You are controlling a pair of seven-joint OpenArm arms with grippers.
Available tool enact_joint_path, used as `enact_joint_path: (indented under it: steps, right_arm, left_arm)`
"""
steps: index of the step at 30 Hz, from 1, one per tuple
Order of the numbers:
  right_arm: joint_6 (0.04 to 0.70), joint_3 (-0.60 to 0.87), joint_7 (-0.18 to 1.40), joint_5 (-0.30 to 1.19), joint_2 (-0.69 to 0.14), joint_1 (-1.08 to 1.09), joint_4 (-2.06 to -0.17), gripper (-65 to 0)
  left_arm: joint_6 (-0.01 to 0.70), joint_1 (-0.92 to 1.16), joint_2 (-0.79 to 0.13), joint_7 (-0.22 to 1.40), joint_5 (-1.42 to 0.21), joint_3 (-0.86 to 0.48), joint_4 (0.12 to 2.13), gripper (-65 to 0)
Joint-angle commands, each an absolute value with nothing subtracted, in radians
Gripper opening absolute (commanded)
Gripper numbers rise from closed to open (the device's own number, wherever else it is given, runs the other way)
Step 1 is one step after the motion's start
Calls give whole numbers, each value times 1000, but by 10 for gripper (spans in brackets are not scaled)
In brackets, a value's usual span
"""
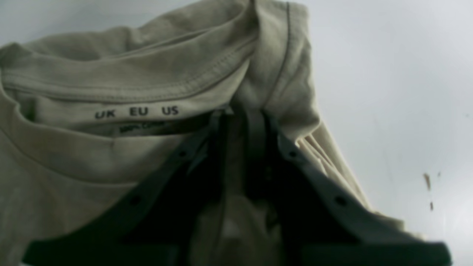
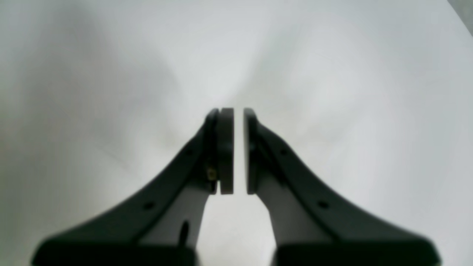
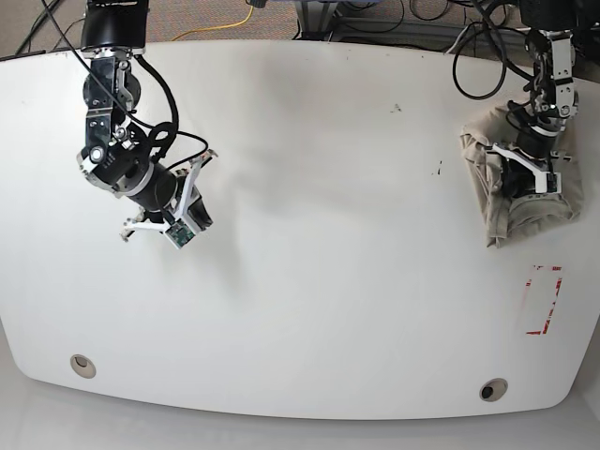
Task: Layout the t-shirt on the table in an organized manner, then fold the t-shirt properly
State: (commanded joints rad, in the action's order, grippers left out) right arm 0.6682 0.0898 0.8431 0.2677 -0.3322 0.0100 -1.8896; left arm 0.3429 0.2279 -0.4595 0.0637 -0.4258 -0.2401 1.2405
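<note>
— Where is the t-shirt (image 3: 511,192)?

— Bunched in a heap near the table's (image 3: 309,309) edge on the base view's right, above the red tape rectangle (image 3: 544,300). In the left wrist view its collar (image 1: 122,83) faces the camera, with the size print "UK EU US" (image 1: 136,111) inside the neck.

— And the left gripper (image 1: 240,114)?

— Its jaws are clamped on a fold of the t-shirt beside the collar; cloth bunches right at the tips.

— The right gripper (image 2: 238,111)?

— Well apart from the shirt, above bare white tabletop on the base view's left. Its fingers (image 2: 226,147) stand slightly parted, only a narrow slit between them, holding nothing.
</note>
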Motion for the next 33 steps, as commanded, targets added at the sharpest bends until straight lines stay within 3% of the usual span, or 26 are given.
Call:
enact_joint_path:
  steps: [9, 19, 26, 33]
  right_arm:
    - [668, 90, 843, 268, -332, 10, -1890, -609]
    - [668, 90, 843, 268, -331, 12, -1890, -609]
    - [668, 94, 843, 274, -331, 12, -1890, -609]
    - [668, 93, 843, 274, -331, 10, -1890, -609]
  left_arm:
    - [404, 229, -455, 166, -427, -321, 1363, -568]
    - [460, 312, -306, 415, -423, -403, 1620, -568]
    - [504, 377, -274, 447, -420, -420, 1609, -568]
    - [504, 378, -320, 447, -421, -458, 1495, -568]
